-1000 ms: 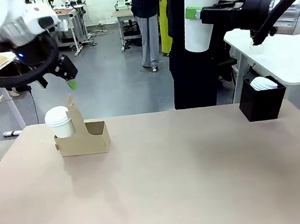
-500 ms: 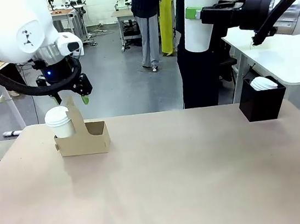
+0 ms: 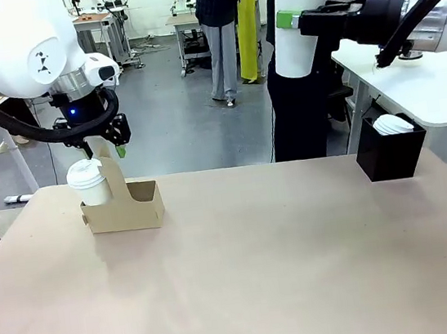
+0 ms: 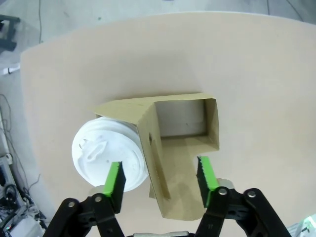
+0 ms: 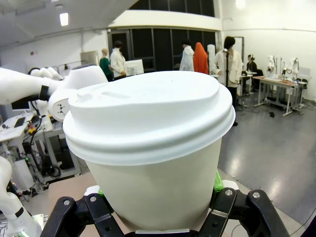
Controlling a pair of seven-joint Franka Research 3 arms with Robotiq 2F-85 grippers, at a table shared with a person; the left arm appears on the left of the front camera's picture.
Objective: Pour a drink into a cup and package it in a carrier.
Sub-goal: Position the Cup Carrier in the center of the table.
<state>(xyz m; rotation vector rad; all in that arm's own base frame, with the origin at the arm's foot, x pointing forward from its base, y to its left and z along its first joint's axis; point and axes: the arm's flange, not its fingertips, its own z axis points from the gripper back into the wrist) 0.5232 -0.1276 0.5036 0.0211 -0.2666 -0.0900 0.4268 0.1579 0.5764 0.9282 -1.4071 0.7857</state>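
End effectors, qty 2.
- L end effector (image 3: 111,142) (image 4: 159,177): points down over the carrier (image 3: 134,207) (image 4: 180,153). Jaws apart, nothing held. Wrist view: green pads (image 4: 114,180) sit either side of the handle tab (image 3: 107,162) (image 4: 153,163) w/ a gap on both sides. One pad is over the second cup's top, the other over bare cardboard beside the empty slot.
- R end effector (image 3: 296,21) (image 5: 158,217): held high at R of front view, well above the worktop (image 3: 286,266) (image 4: 247,74). Fingers clamped on the first cup's wall, approx. mid-height.

Cups, qty 2, both white paper, both lidded.
- First cup (image 3: 297,38) (image 5: 153,168): upright in R end effector, in the air, well apart from carrier.
- Second cup (image 3: 90,188) (image 4: 106,153): seated in the carrier slot nearer the worktop's L edge. Top and upper wall stand clear of the cardboard.

Carrier, qty 1: brown cardboard, on worktop toward far L.
- Slots, 2: 1 filled, 1 empty.
- Handle tab, 1: upright between slots, small hole in it.

Black box (image 3: 391,157), qty 1: on worktop toward far R, open top. Holds a stack of white lids (image 3: 392,123); no. in stack can't be counted.

Worktop, qty 1: beige, rounded corners.

Person (image 3: 291,117), qty 1 near worktop: dark clothing, standing just beyond far edge, partly hidden behind first cup.
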